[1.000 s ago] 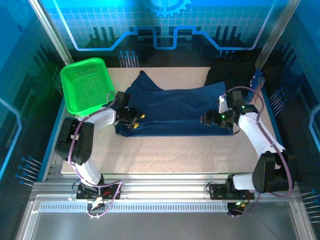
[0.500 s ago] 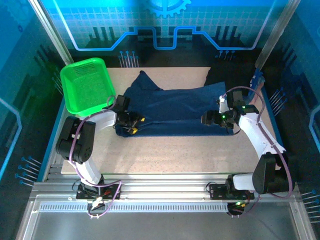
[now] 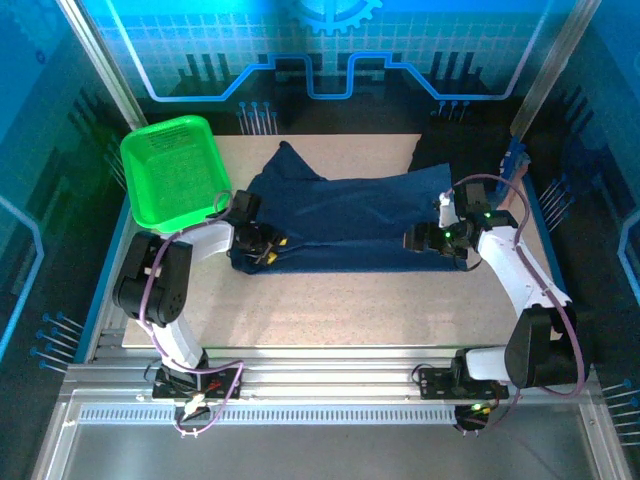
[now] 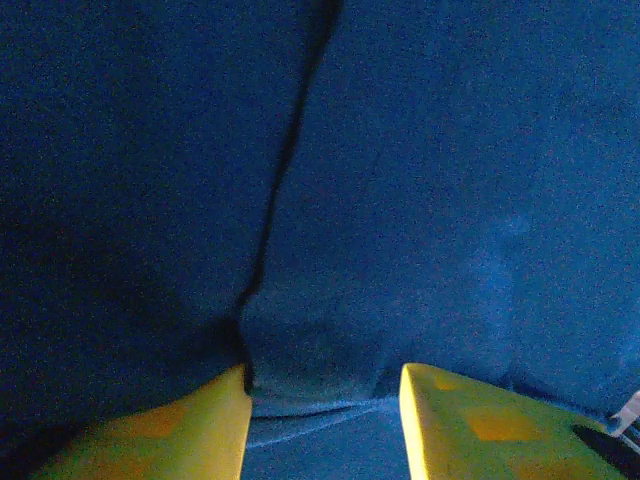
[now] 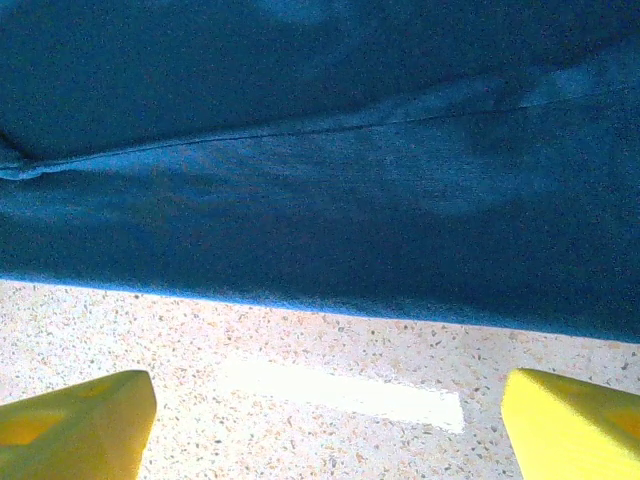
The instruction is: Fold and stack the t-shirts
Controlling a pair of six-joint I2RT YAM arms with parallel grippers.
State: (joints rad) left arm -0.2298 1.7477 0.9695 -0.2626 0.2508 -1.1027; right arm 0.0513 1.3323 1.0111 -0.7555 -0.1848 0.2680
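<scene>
A: Left wrist view: the left gripper (image 4: pixel 322 395) stands half apart, a fold of the navy-blue cloth t-shirt (image 4: pixel 430 200) between its jaws; pinched or not, I cannot tell.
B: Right wrist adds the right gripper (image 5: pixel 328 405), spread wide over the speckled beige table (image 5: pixel 300 340). Overhead, the shirt lies just right of the bright green mesh basket (image 3: pixel 172 170), unmoved since a second ago.

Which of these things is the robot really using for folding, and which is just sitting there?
For the job:
- navy t-shirt, spread out flat
- table it lies on

Just lying about:
- green basket, at the table's far left corner, apart from the shirt
</scene>
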